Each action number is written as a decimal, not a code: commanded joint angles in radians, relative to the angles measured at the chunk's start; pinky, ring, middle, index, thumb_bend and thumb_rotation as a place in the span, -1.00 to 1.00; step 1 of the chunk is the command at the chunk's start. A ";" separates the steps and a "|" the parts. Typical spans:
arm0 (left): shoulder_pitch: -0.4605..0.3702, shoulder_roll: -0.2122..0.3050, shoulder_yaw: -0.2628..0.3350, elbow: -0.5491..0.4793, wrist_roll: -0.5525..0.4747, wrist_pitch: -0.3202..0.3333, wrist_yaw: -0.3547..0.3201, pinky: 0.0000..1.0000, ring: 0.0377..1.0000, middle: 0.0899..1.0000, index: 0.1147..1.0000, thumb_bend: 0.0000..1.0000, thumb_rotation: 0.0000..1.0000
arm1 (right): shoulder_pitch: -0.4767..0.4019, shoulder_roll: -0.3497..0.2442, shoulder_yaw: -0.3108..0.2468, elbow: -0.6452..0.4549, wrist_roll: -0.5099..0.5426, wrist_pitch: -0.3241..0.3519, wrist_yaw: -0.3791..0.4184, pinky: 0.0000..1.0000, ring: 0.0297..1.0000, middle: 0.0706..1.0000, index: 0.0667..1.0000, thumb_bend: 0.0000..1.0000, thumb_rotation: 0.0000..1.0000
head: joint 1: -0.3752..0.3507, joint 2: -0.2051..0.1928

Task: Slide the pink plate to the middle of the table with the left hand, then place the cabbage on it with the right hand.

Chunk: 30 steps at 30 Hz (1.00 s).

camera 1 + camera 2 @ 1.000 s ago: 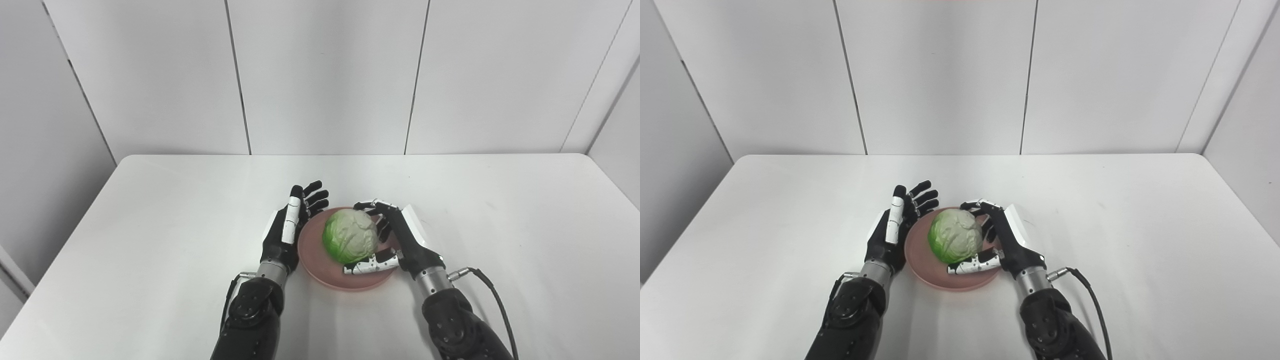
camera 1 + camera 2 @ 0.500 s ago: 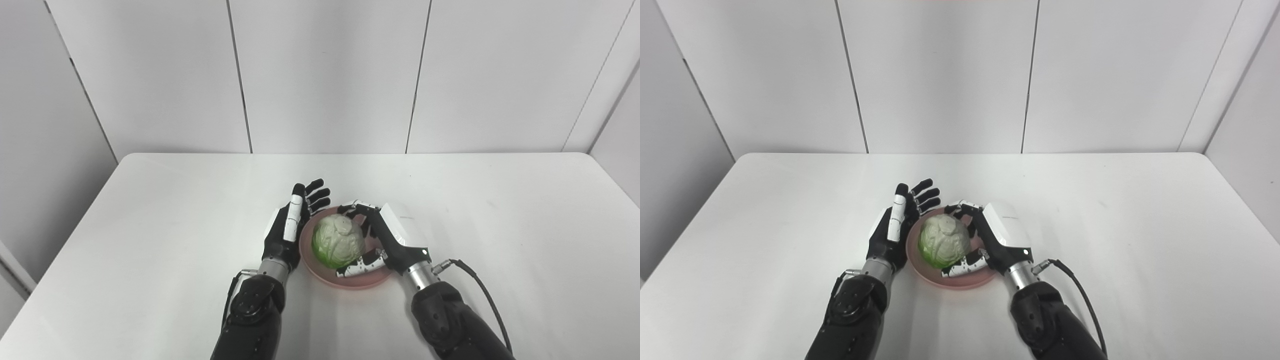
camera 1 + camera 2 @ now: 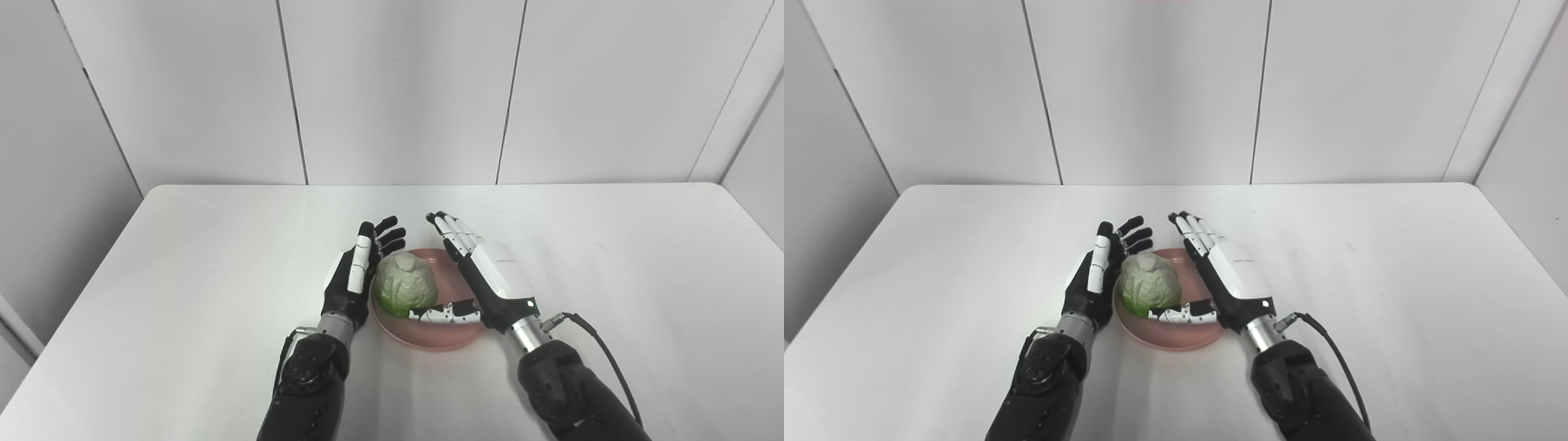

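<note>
Cabbage (image 3: 405,286) sat on pink plate (image 3: 456,334) mid-table; my right hand (image 3: 490,283) and left hand (image 3: 355,282) both spread wide, empty. I judged only withdrawal remained.

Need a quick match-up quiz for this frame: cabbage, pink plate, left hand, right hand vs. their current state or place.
Things:
1. cabbage
2. pink plate
3. left hand
4. right hand

States:
A. open, fingers extended, over the plate's right side
B. lying flat on the white table
C. open, upright, beside the plate's left rim
D. sitting on the plate's left part, no fingers closed around it

Pairs: 1-D, 2-B, 3-C, 4-A
</note>
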<state>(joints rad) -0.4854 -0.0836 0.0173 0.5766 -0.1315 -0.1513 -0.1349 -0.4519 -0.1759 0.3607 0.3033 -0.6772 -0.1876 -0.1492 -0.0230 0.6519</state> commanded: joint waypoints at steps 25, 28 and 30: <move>0.071 0.024 0.016 -0.062 0.029 -0.057 0.049 1.00 1.00 1.00 1.00 0.66 1.00 | 0.046 0.150 -0.299 -0.073 0.598 0.070 0.146 1.00 1.00 1.00 1.00 0.43 0.90 | -0.046 0.004; 0.072 0.025 0.012 -0.057 0.033 -0.063 0.057 1.00 1.00 1.00 1.00 0.67 1.00 | 0.045 0.164 -0.312 -0.066 0.624 0.075 0.147 1.00 1.00 1.00 1.00 0.44 0.90 | -0.049 0.004; 0.073 0.025 0.012 -0.057 0.031 -0.060 0.057 1.00 1.00 1.00 1.00 0.67 1.00 | 0.042 0.168 -0.315 -0.058 0.632 0.075 0.148 1.00 1.00 1.00 1.00 0.45 0.92 | -0.049 0.004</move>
<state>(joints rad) -0.4414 -0.0752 0.0269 0.5058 -0.1069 -0.1855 -0.0802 -0.3628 -0.0172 0.0496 0.2611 -0.0579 -0.1076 -0.0089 -0.0721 0.6565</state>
